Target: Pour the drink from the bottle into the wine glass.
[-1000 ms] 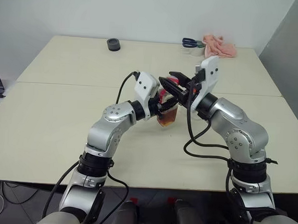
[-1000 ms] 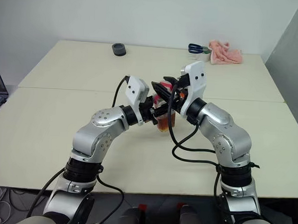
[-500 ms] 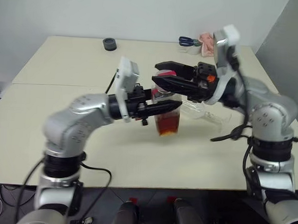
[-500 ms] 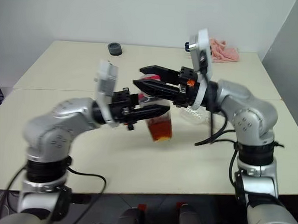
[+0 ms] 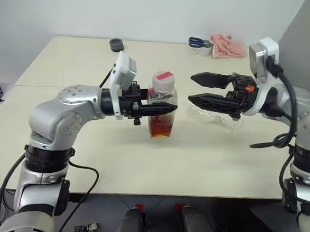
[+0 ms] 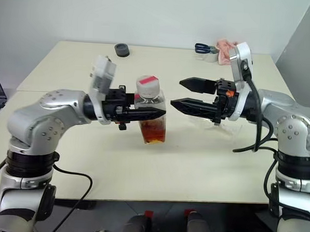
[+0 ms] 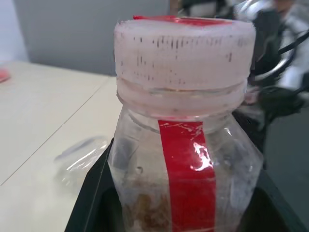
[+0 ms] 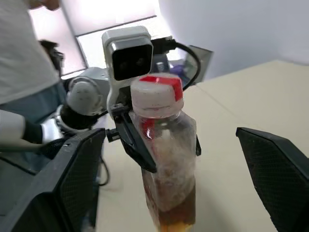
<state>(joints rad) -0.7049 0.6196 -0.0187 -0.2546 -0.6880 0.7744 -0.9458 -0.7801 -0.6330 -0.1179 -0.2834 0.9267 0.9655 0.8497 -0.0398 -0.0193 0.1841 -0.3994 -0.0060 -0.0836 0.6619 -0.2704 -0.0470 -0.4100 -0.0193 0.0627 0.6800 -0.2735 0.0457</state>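
While the left gripper (image 5: pixel 163 108) squeezes the bottle (image 5: pixel 161 108) upright above the cream table (image 5: pixel 69 65), its cap (image 5: pixel 163 81) is on. Just beside it, the right gripper (image 5: pixel 198 88) gapes wide and empty, likely to twist the cap. A wine glass (image 5: pixel 217 118) lies behind. White walls stand around.

Scissors (image 5: pixel 197 42), pink cloth (image 5: pixel 227 46), tape roll (image 5: pixel 116 44)

The wine glass (image 5: pixel 217 118) lies partly hidden behind the right gripper (image 5: pixel 195 88)
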